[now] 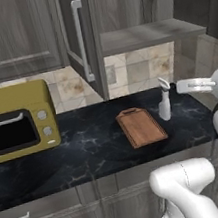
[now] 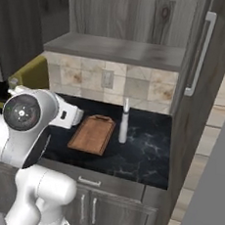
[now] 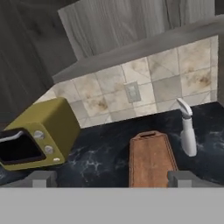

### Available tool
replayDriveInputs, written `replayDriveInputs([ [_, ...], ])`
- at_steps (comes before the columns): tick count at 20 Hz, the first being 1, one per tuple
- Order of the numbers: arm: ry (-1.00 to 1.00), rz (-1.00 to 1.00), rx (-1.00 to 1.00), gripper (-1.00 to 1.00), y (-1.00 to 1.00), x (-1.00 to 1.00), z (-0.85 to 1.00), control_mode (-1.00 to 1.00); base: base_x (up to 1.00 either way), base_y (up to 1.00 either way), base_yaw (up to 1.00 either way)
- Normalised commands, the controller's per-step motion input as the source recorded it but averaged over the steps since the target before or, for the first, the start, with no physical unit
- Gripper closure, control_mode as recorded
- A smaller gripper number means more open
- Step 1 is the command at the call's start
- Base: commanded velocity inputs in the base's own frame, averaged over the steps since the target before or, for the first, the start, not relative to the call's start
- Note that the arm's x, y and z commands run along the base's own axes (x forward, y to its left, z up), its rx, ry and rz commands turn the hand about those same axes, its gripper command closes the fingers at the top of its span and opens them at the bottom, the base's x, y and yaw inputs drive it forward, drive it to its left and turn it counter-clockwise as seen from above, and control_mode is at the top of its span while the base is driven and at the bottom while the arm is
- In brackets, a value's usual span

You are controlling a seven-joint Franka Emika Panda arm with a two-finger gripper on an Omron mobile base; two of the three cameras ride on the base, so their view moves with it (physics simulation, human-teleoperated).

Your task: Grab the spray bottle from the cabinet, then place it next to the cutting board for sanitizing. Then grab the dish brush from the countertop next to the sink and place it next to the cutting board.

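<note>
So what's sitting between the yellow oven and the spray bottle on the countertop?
The cutting board lies between the yellow oven and the upright spray bottle on the countertop, in the left base view.

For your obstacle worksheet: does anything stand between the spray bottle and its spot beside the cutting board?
Nothing visible does. The spray bottle already stands upright on the countertop, right beside the cutting board.
</note>
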Motion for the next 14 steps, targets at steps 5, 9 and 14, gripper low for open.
replayDriveInputs([
  [5,0.0,0.0,0.0,-1.0,0.0,0.0,0.0,1.0,-0.7,0.62,0.0],
  [9,0.0,0.0,0.0,-1.0,0.0,0.0,0.0,1.0,-0.39,1.0,0.0],
  [14,0.0,0.0,0.0,-1.0,0.0,0.0,0.0,1.0,-0.02,1.0,0.0],
])
